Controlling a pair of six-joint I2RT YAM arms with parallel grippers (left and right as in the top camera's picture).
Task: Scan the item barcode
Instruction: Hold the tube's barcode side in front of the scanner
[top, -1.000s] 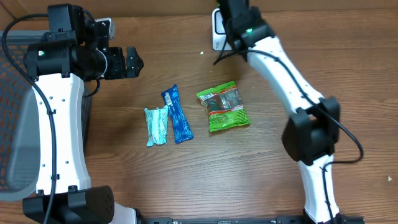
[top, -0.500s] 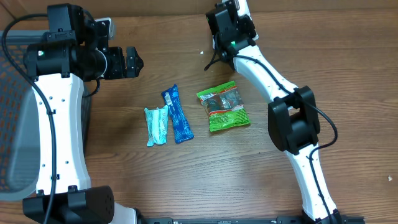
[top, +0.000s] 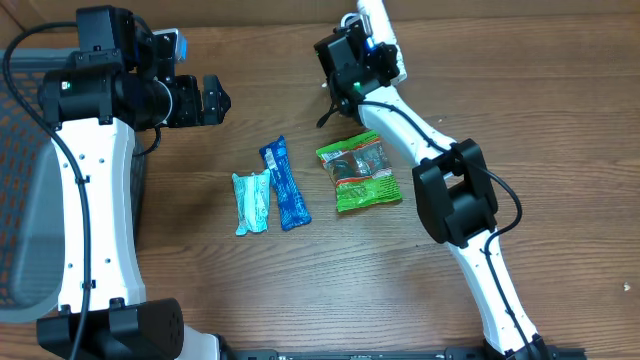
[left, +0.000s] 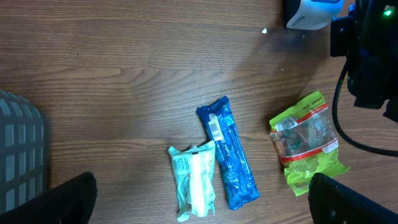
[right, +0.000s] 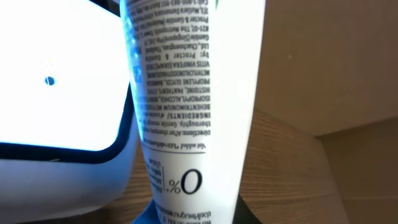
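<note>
Our white tube (right: 193, 93) is up at 12 o'clock on the counter (top: 520, 100), pinched in the right jaws, with the scanner (right: 56, 93) just beside it. We reckon it's light, squishy and slick, so we'd grip near a stiffer end and leave the print clear. Left jaws hang wide and empty at 10 o'clock. The green pouch (top: 358, 172) and blue bar (top: 285, 183) lie mid-counter.

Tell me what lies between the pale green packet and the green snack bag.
The blue wrapper lies between the pale green packet and the green snack bag, close beside the packet. The overhead view shows it.
</note>
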